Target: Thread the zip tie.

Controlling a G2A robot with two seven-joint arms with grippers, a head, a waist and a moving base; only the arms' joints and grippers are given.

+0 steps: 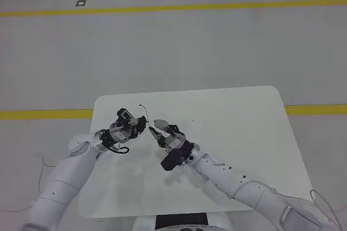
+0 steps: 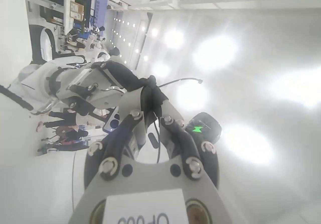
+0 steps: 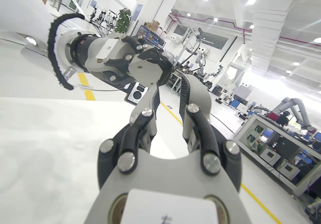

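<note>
item: zip tie (image 2: 180, 81). a thin black plastic strap, held clear of the white tabletop (image 1: 237, 115).

position: the strap is pinched between the closed pads of the left tool (image 2: 151, 99). a free length is seen arching out beyond that tool's tips and ending in a small blocky tip, judged to be the head. a second thin black line is seen running back between the fingers toward the wrist; whether it is strap or cable cannot be told.

right tool (image 3: 171, 83): the fingers are spread apart and nothing is held. it is set nearly tip to tip with the left tool, just beside the strap.

handling, as judged: very light, and springy rather than limp, so the free end may be expected to swing or flick when touched. the surface is judged smooth and easily slipped through the pads. snapping is unlikely, but kinking is possible. hold is best taken close behind the end to be fed, just past the left tool's tips, so that little unsupported length is left to bend away.
</note>
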